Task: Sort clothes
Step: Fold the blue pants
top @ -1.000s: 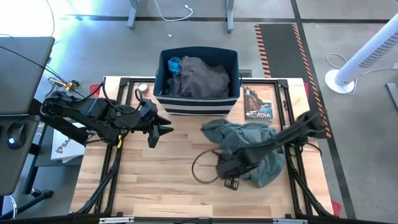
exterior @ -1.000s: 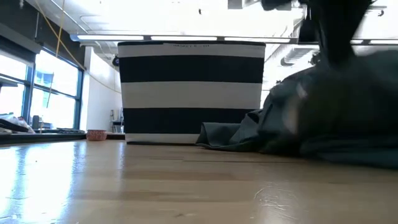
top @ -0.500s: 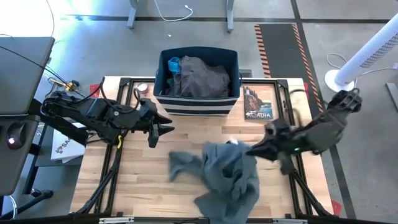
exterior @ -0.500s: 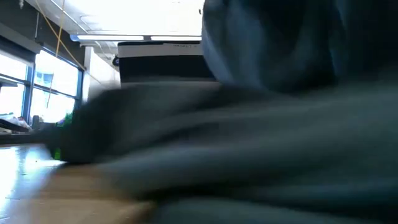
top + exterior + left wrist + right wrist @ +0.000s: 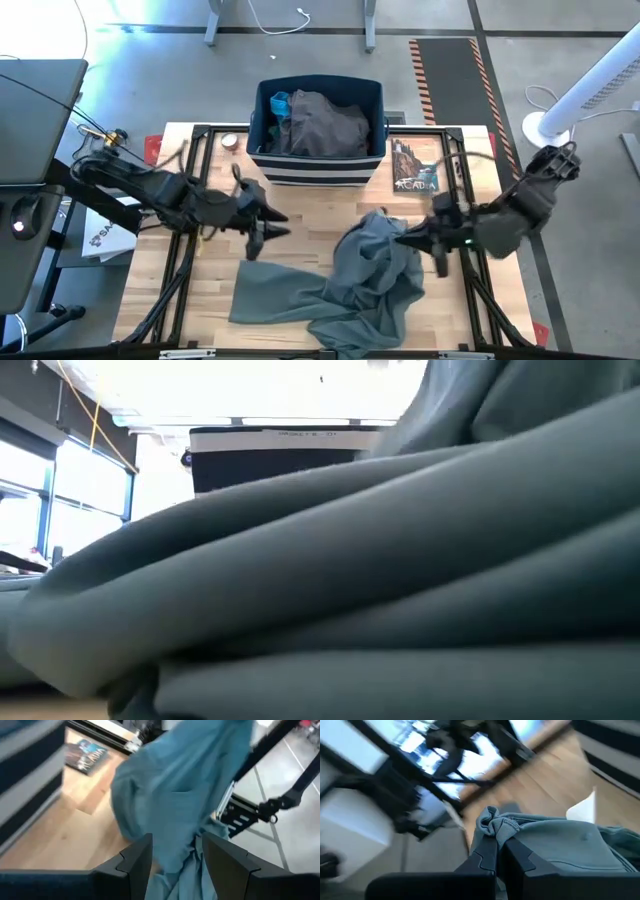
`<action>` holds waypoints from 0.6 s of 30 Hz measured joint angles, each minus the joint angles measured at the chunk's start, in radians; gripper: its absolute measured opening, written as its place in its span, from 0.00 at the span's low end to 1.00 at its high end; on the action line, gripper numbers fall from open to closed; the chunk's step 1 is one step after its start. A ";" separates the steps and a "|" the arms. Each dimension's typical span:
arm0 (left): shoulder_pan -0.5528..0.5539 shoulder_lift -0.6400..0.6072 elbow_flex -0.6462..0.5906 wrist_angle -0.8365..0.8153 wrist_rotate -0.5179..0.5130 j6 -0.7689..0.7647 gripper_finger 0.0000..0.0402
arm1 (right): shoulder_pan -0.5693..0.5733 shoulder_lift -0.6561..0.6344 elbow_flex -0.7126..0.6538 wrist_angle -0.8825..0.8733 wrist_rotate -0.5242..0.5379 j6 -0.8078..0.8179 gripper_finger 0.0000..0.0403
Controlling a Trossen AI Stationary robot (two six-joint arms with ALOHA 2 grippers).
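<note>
My right gripper [image 5: 402, 238] is shut on the grey-green shirt [image 5: 365, 275], right of the table's middle. From there the shirt drapes down toward the near left, where its lower part [image 5: 270, 300] lies spread on the wood. It fills the low view [image 5: 400, 580]. Left of the shirt my left gripper [image 5: 282, 222] stands open and points at it, with nothing between its fingers [image 5: 134, 862]. At the far edge the navy striped bin [image 5: 262, 135] holds dark grey-brown trousers [image 5: 325, 125] and a bright blue piece [image 5: 279, 101]. My right gripper pinches a bunched-up bit of the shirt [image 5: 494, 826] between its two fingers; whether that is an edge or a fold, I cannot tell. The fingers come from the table's right, slanting slightly down. The shirt hangs slack below them, its lower part on the table.
A book with a picture cover [image 5: 415, 168] lies right of the bin. A small reddish round thing [image 5: 231, 142] sits left of the bin. Dark frame rails [image 5: 470, 150] run along the table's sides. A white fan [image 5: 590, 90] stands on the floor beyond the right edge.
My right gripper has risen and swung toward the table's right edge, tipping from pointing down to nearly level. The shirt has come up out of its heap with it and spread out toward the near left. My left gripper has moved a little toward the shirt.
</note>
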 joint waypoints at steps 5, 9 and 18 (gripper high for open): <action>-0.017 0.116 0.000 0.075 0.016 -0.026 0.42 | -0.025 0.083 0.000 -0.002 -0.038 0.025 0.01; -0.012 0.199 0.000 0.286 0.037 0.009 0.42 | -0.042 0.135 0.000 0.144 -0.104 -0.082 0.01; 0.044 0.292 0.000 0.665 0.124 0.097 0.42 | -0.057 0.180 0.000 0.434 -0.204 -0.269 0.01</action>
